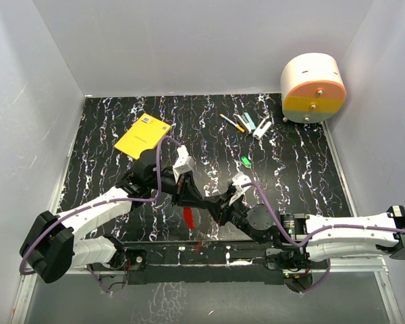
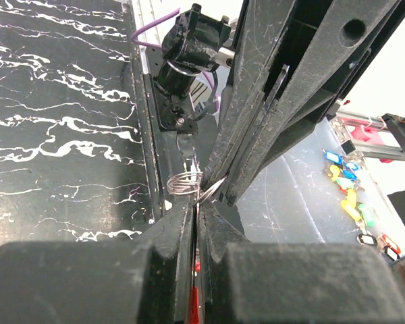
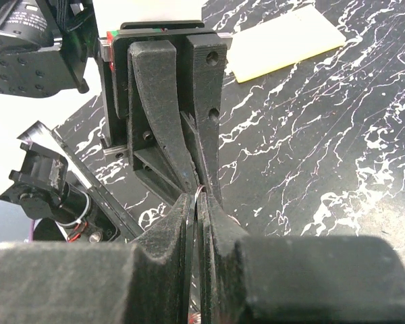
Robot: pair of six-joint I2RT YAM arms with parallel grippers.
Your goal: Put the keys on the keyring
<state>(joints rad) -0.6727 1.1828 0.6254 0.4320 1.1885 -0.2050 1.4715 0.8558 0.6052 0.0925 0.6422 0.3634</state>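
Left gripper (image 2: 196,204): jaws closed to a hairline slit. Red shows through the slit low down. I read that as the red key (image 1: 189,217) pinched there, its red end hanging out on the near side in the top view. My own fingers hide the exact pinch point. Right gripper (image 3: 197,201): jaws also down to a slit, tips nose to nose with the left tips, above the near middle of the table (image 1: 290,175). Ring (image 2: 184,182): a small coil of silver wire right where the tips meet. One strand runs into the right tips, so I judge the right has it. Whether the key is already threaded, I cannot tell.

Handling, as a judgement: the key is light, thin, stiff and slick on its metal part, and likely to swivel in a pinch. Best taken flat across the broad red end, with the hole left free. The ring is light but springy, its turns pressed tight, and it will resist being pried and may twist. Best gripped on the side away from the split end, so that end stays open to the key.

Further out: a small bit of red shows over the near rail between my bases, well apart from the tips. Beyond are a green piece (image 1: 246,161), pens (image 1: 246,123) to the far right, a flat yellow booklet (image 1: 143,135) to the far left and a white-and-orange drum (image 1: 314,88) in the far right corner.
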